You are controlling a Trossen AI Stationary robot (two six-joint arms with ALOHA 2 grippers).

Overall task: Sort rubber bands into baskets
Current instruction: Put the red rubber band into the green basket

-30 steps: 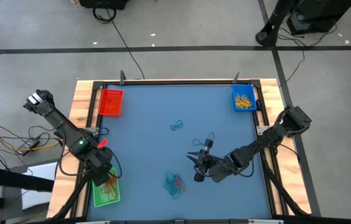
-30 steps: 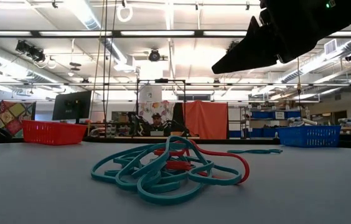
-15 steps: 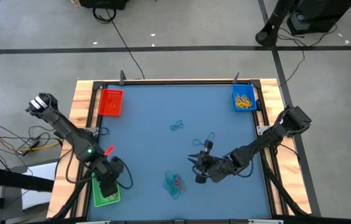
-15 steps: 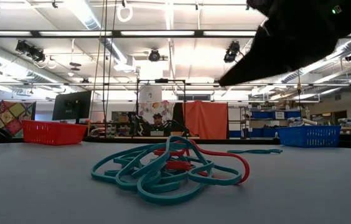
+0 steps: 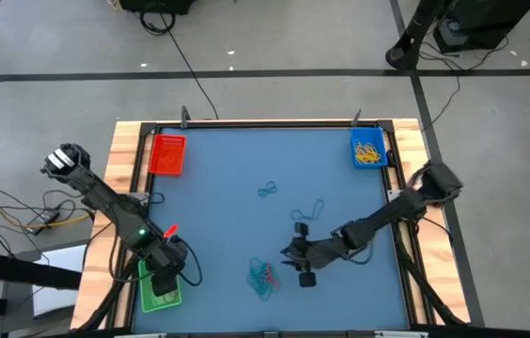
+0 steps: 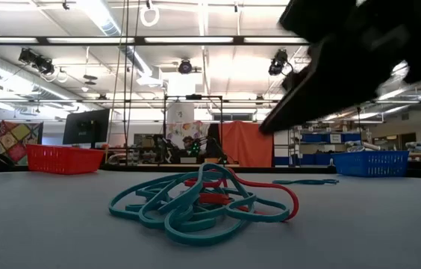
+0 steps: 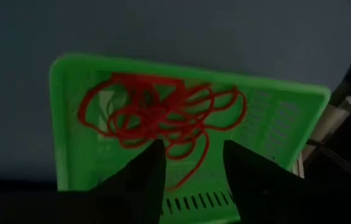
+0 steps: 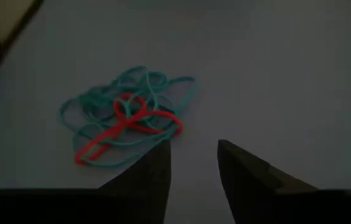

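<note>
Beside tangled bands (image 5: 262, 276), right hand (image 5: 287, 254).

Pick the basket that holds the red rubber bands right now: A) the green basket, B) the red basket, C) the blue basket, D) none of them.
A: the left wrist view shows a tangle of red rubber bands lying inside the green basket, just beyond the left tool, whose fingers stand apart.

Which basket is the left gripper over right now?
The green basket, at the table's near-left corner, red bands inside; the left gripper hangs open above it. The red and blue baskets sit at far corners.
</note>
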